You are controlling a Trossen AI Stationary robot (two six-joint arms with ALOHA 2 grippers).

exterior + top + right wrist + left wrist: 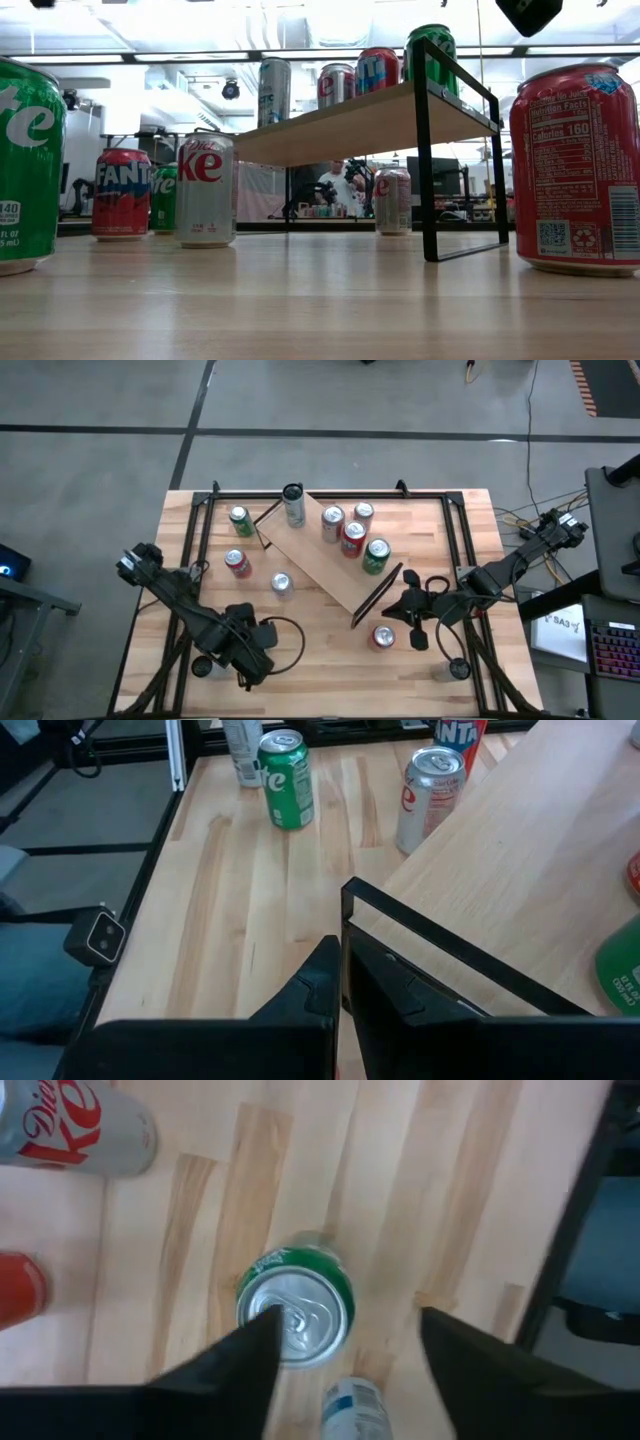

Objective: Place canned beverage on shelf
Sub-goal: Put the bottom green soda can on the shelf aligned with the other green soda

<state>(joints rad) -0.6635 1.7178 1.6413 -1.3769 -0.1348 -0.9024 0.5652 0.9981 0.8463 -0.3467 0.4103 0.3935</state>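
A green can [295,1305] stands upright on the table near its front left corner, close at the left of the low view [25,165]. My left gripper [345,1330] hangs open right above it, pointing down, one finger over the can's top and the other beside it. The shelf [330,565] lies slantwise across the table's middle on black end frames and carries several cans [352,538]. My right gripper [340,980] is shut and hovers above the shelf's near right end frame [440,945].
A Diet Coke can [205,190], a red Fanta can [122,195] and another green can [240,520] stand left of the shelf. A red can [383,637] stands near the front right. A small white cylinder [355,1410] stands beside the green can.
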